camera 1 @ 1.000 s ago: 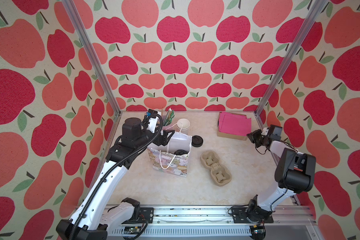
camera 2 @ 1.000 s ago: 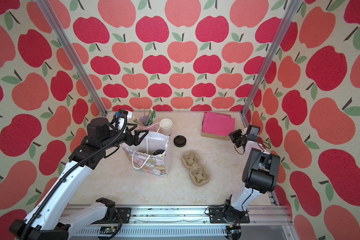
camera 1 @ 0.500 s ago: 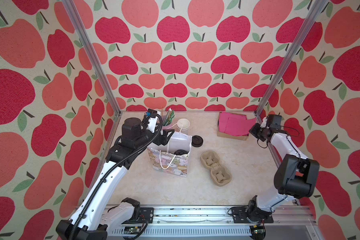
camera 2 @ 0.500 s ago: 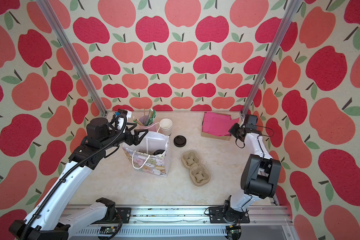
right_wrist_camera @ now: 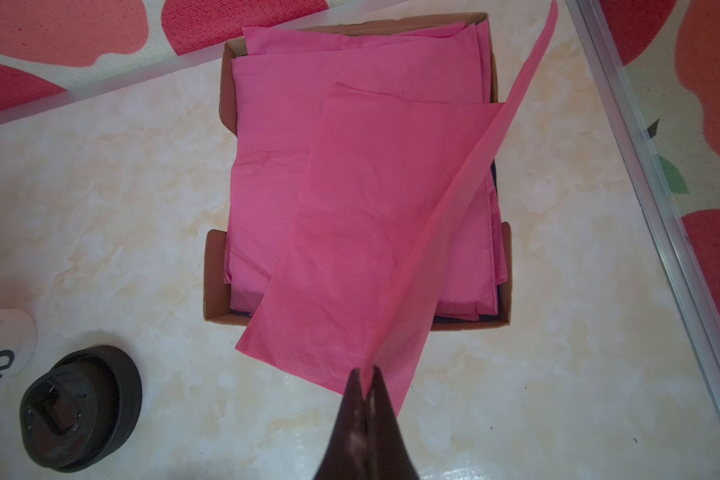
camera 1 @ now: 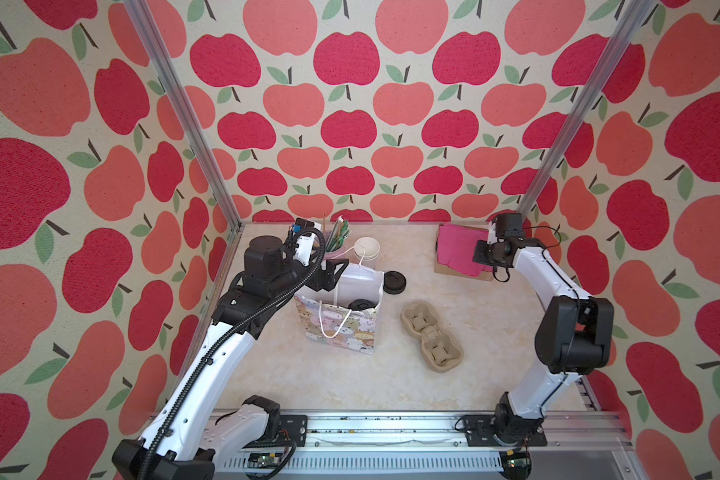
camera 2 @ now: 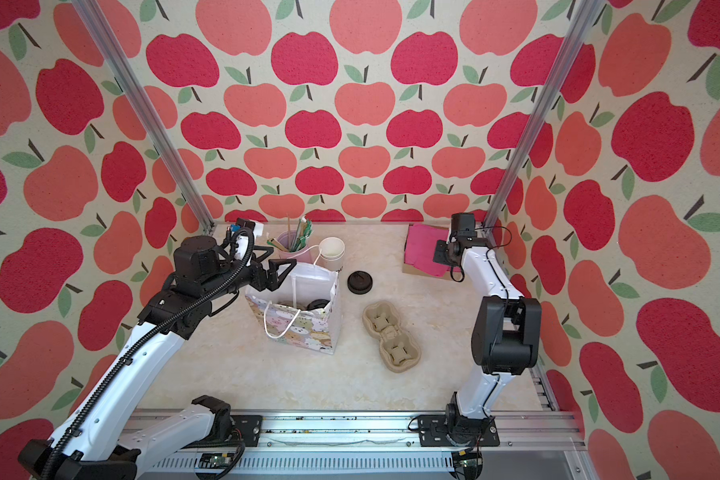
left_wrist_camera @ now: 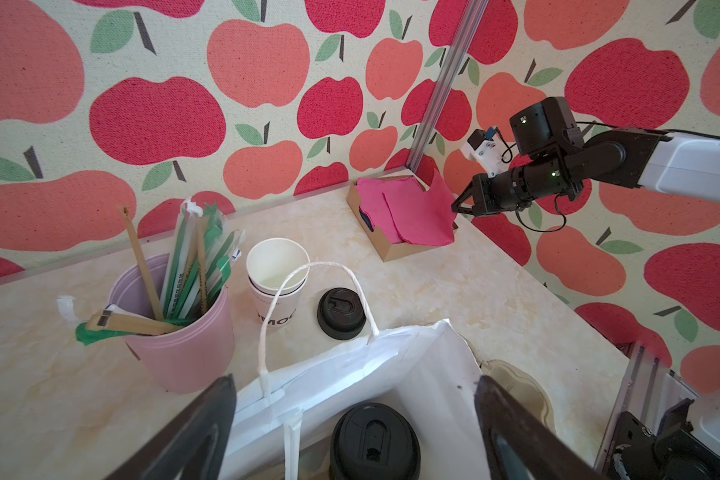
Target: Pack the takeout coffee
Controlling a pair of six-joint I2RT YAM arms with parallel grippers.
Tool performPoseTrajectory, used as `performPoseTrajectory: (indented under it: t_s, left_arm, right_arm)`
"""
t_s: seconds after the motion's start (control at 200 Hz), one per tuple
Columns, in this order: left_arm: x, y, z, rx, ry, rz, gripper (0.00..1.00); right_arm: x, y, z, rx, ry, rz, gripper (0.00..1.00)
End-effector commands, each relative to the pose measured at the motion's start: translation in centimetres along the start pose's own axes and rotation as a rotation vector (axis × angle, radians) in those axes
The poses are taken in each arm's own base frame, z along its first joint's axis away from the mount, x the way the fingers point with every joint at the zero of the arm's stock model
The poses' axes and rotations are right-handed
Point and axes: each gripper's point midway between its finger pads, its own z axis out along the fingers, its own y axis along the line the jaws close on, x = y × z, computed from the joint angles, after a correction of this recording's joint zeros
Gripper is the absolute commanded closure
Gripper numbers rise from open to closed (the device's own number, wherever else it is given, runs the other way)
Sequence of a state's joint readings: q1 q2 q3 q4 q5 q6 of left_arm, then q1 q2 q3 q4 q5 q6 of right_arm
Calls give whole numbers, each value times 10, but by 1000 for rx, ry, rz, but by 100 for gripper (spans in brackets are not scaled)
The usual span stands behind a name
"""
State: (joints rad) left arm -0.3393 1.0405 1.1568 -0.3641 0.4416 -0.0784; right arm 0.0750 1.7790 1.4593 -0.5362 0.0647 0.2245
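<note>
Right wrist view: pinches a pink napkin (right_wrist_camera: 371, 232) in the closed right hand (right_wrist_camera: 364, 376), away from the bag (camera 1: 341, 328), probably to join the takeout coffee (left_wrist_camera: 375, 440) inside; holds left hand (left_wrist_camera: 354, 380) wide open, empty, at its mouth.

Top pink napkin (right_wrist_camera: 362, 249) in closed right pincer (right_wrist_camera: 366, 380)

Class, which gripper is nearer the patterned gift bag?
Left. The left gripper hovers open at the rim of the gift bag; the right gripper is far off, pinching a pink napkin.
</note>
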Motion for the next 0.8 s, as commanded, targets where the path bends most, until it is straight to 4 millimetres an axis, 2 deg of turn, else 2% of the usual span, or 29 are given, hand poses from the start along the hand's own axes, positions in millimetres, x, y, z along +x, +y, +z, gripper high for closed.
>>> performPoseTrajectory:
  t_s: [0.0,0.325,0.645,0.79]
  left_arm:
    - [1,-1,-3,-6,-9,21,8]
    - [0,-1,-5,-10,-14,18,8]
    - [0,-1,-4,-8,-16,16,8]
    - [0,0,-4,-13,-15,16,8]
  right_arm:
    - [2,8,4,28,39,-87,100]
    - [17,42,22,3,107,-190,98]
    - [36,54,36,-45,187,-182,90]
    - [36,67,35,-114,198,-160,86]
